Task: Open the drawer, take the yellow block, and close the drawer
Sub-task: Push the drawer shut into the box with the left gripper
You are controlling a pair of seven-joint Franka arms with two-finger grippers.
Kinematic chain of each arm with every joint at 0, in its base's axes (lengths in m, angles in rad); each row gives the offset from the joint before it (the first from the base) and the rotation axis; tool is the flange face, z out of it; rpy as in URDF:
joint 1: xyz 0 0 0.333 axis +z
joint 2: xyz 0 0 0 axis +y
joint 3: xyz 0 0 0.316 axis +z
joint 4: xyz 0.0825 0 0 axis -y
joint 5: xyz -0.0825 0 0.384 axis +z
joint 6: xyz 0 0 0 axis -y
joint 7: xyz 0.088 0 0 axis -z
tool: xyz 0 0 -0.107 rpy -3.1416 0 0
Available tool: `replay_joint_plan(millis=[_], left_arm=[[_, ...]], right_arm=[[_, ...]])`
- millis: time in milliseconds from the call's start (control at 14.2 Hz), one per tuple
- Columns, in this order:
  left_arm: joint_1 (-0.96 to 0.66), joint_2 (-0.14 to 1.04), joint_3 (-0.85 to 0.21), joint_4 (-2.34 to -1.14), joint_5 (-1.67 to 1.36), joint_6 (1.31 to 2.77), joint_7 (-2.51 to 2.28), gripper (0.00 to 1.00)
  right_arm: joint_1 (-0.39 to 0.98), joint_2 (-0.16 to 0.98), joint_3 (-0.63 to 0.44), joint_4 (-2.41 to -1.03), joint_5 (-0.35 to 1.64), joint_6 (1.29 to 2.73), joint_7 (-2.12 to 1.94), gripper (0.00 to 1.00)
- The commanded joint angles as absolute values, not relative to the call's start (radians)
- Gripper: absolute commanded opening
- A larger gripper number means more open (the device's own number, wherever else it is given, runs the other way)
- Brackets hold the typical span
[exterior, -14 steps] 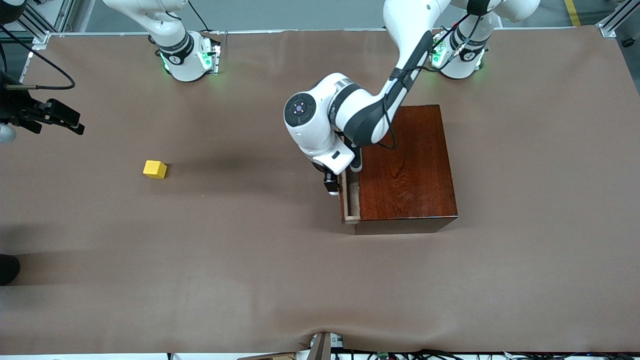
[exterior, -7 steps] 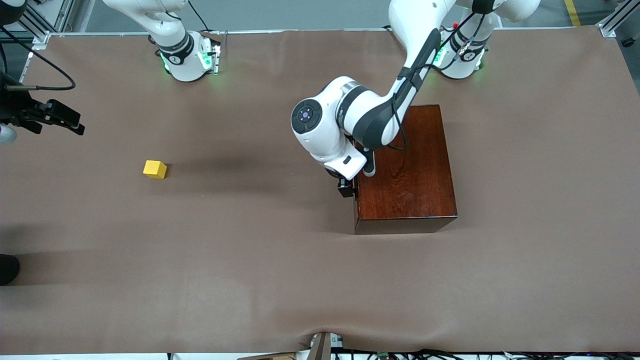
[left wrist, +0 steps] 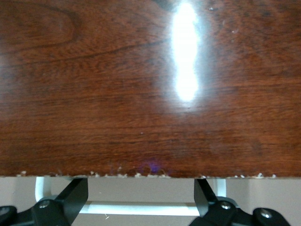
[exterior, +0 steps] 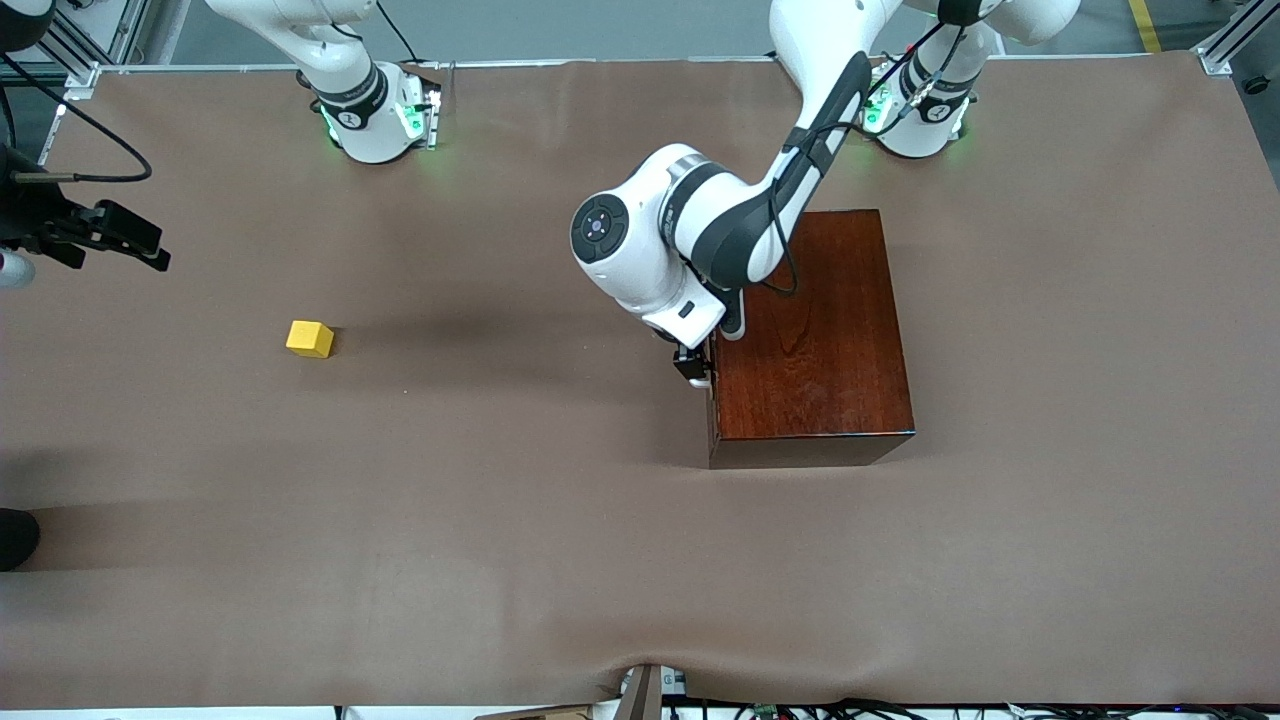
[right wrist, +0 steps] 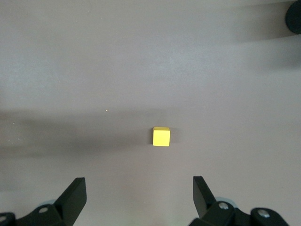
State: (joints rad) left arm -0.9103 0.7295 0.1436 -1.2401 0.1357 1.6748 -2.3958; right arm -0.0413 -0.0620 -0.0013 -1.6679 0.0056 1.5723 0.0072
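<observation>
The drawer (exterior: 712, 400), ajar a second ago, now sits shut mid-worktop, left hand (exterior: 692, 368) spread around its handle (left wrist: 141, 207), right hand (exterior: 100, 235) spread, edge-parked, yellow block (exterior: 309, 339) out nearby: task looks finished.

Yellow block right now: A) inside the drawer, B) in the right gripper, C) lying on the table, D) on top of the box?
C: the yellow block lies on the bare table toward the right arm's end, apart from the open right gripper.
</observation>
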Motion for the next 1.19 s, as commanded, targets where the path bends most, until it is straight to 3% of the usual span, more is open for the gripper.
replay_joint_plan(millis=[0, 281, 843, 1123], left_arm=[[-0.93, 0.696, 0.143, -1.278, 0.167, 1.565, -2.391, 1.0], [-0.933, 0.701, 0.144, -1.278, 0.169, 1.471, -2.395, 1.0], [-0.95, 0.69, 0.144, -1.206, 0.163, 1.489, -2.404, 1.0], [-0.939, 0.614, 0.185, -1.192, 0.163, 1.494, -2.352, 1.0]], right_arm=[[-0.041, -0.055, 0.0, -1.654, 0.005, 1.562, 0.017, 1.0], [-0.04, -0.055, 0.0, -1.654, 0.005, 1.562, 0.017, 1.0], [-0.04, -0.049, 0.0, -1.654, 0.003, 1.562, 0.015, 1.0], [-0.04, -0.049, 0.0, -1.654, 0.003, 1.562, 0.015, 1.0]])
